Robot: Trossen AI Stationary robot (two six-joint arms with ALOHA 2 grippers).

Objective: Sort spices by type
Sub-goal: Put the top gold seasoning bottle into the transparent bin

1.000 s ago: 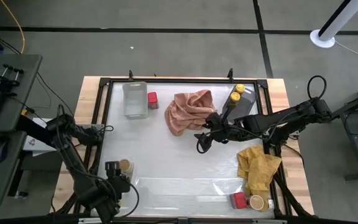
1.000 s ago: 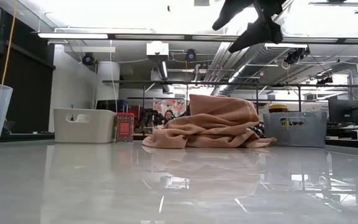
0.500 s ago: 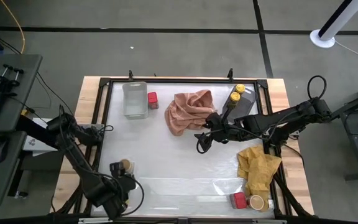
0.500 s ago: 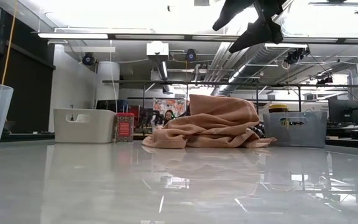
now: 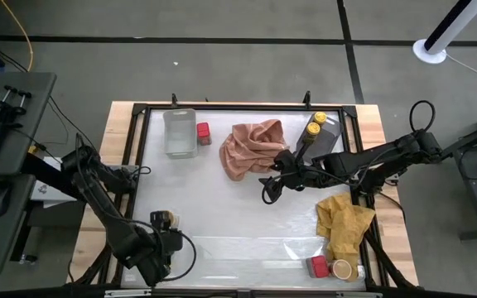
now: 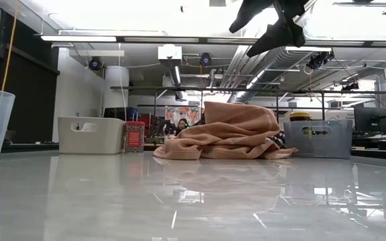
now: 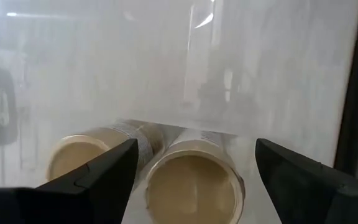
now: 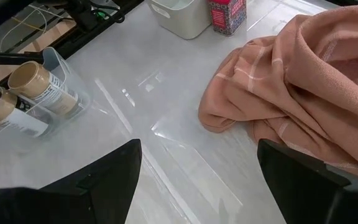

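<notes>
Two tan-lidded spice jars stand side by side in a clear tray at the table's near left. My left gripper hangs open just above them, pointing down, a finger on either side of the right-hand jar and clear of it. My right gripper is open and empty above mid-table, beside the pink cloth. Two yellow-lidded jars stand in a grey tray at the far right. One red box stands by the far-left tray. Another red box and a tan jar sit near right.
A yellow cloth lies crumpled at the right, just above the near-right red box. The pink cloth is heaped at the far middle. A dark frame edges the table. The glossy white surface between the cloths and the near-left tray is open.
My left arm has swung a little toward the table's right edge, so its gripper now stands over the tan jars in the near-left tray and covers them from above.
</notes>
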